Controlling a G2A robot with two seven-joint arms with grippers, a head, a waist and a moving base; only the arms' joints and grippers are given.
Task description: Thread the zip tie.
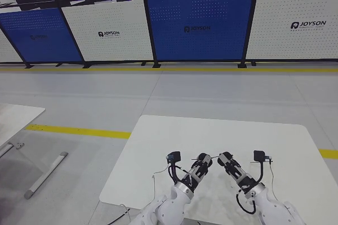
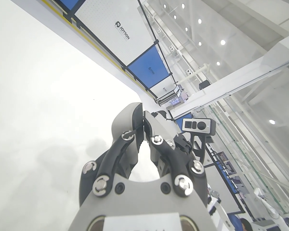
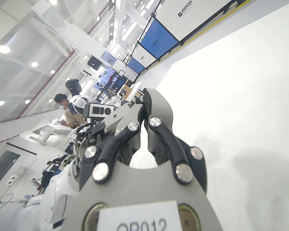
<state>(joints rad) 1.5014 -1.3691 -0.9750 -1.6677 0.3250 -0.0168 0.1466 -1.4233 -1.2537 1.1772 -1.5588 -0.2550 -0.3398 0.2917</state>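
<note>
1. My left fingers (image 2: 142, 119) are clenched on the zip tie (image 2: 135, 129). Its thin black strap comes out from between the pads and trails back past the nearer finger toward my wrist.
2. My right fingers (image 3: 145, 104) are pressed together as well. A small dark piece juts out at their tips. I take it for the tie's other end, but it is too small to say whether it is head or tail.
3. In the top view the two pairs of fingers point tip toward tip, just beside each other, with a hair-thin dark line bridging the gap between them.
4. Both pairs hang above the near part of the white counter (image 1: 225, 132).
5. Status (my judgement): the tie is off the counter, held on both sides, with its ends close together.
6. I can see no closed loop and no tail through the head, so I count the threading as not confirmed.
7. Left to do: line the tail up with the slot, push it through, then pull.
8. Past the counter's far edge is the grey floor, then the blue and white panels (image 1: 197, 28).
</note>
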